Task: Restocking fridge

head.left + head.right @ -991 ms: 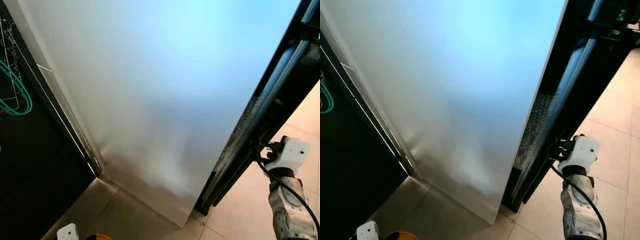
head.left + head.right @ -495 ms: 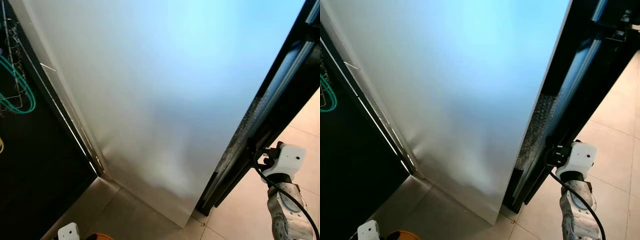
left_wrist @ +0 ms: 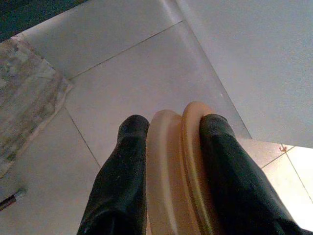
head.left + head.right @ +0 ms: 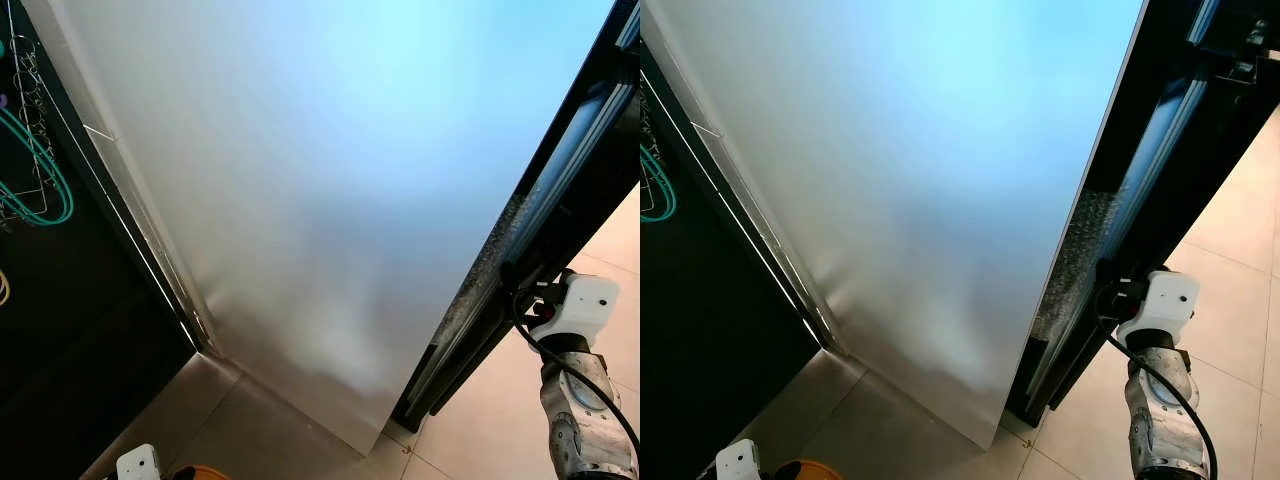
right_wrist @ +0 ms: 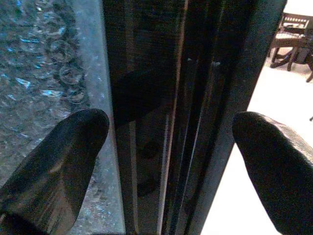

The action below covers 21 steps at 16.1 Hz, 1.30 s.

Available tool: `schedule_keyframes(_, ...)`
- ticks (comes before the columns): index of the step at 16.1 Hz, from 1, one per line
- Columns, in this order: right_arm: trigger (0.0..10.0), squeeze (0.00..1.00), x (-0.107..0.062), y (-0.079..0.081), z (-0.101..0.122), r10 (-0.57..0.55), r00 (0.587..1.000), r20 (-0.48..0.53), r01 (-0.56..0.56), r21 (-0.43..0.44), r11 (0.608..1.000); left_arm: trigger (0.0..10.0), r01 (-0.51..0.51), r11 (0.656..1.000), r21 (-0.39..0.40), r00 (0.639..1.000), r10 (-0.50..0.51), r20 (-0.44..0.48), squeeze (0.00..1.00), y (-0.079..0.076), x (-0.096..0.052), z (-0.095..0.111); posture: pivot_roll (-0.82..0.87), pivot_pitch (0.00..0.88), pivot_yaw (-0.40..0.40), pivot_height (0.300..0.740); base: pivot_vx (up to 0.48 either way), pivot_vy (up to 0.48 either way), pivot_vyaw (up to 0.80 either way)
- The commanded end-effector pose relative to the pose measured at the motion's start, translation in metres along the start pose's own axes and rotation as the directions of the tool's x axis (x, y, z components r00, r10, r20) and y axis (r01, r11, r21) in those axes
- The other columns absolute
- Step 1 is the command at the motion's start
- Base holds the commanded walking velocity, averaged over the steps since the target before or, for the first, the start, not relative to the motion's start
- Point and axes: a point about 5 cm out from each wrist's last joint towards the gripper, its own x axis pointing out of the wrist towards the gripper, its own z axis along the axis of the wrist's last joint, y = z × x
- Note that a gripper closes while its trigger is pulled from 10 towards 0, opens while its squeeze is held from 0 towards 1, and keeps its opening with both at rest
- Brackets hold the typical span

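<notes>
The fridge door (image 4: 330, 200) runs past the picture's top edge; beside it, the frame's (image 5: 146, 122) dark interior is unreadable.

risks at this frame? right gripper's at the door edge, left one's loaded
1. The right gripper is open, its fingers straddling the dark door edge without visibly clamping it; a pull from here may slip off.
2. The left gripper pinches an orange ridged item low over the floor tiles; it could slip out and drop while the body moves.
3. The right arm's cable loops close to the door frame and might snag.
</notes>
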Motion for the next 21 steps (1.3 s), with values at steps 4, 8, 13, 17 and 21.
schedule_keyframes(4, 10.0, 0.0, 0.0, -0.018, 0.003, -0.101, 0.995, 0.026, 0.102, -0.03, 0.994, 10.0, -0.006, 1.0, 0.022, 0.997, 0.008, -0.083, 0.0, 0.004, -0.005, -0.021, -0.03, 0.08, -0.004, 0.74, 0.0, 0.0, 0.0)
schedule_keyframes(8, 10.0, 0.0, -0.007, -0.026, 0.001, -0.14, 0.99, 0.027, 0.142, -0.06, 0.988, 10.0, -0.006, 1.0, 0.022, 0.996, 0.008, -0.084, 0.0, 0.004, -0.005, -0.021, -0.03, 0.081, -0.003, 0.74, 0.0, 0.0, 0.0)
schedule_keyframes(13, 10.0, 0.0, -0.02, -0.044, -0.011, -0.239, 0.971, -0.001, 0.237, -0.133, 0.962, 10.0, 0.003, 0.999, 0.035, 0.996, 0.0, -0.084, 0.0, 0.001, -0.005, -0.021, -0.03, 0.08, -0.003, 0.74, 0.0, 0.0, 0.0)
schedule_keyframes(17, 10.0, 0.0, -0.036, -0.067, -0.021, -0.384, 0.923, -0.014, 0.374, -0.195, 0.907, 10.0, 0.005, 0.999, 0.036, 0.997, -0.002, -0.083, 0.0, 0.0, -0.005, -0.021, -0.03, 0.082, -0.001, 0.74, 0.0, 0.0, 0.0)
schedule_keyframes(21, 10.0, 0.0, -0.06, -0.101, -0.027, -0.54, 0.841, -0.024, 0.52, -0.236, 0.821, 10.0, 0.01, 0.999, 0.05, 0.996, -0.006, -0.085, 0.0, 0.001, -0.005, -0.022, -0.04, 0.081, 0.0, 0.74, 0.0, 0.0, 0.0)
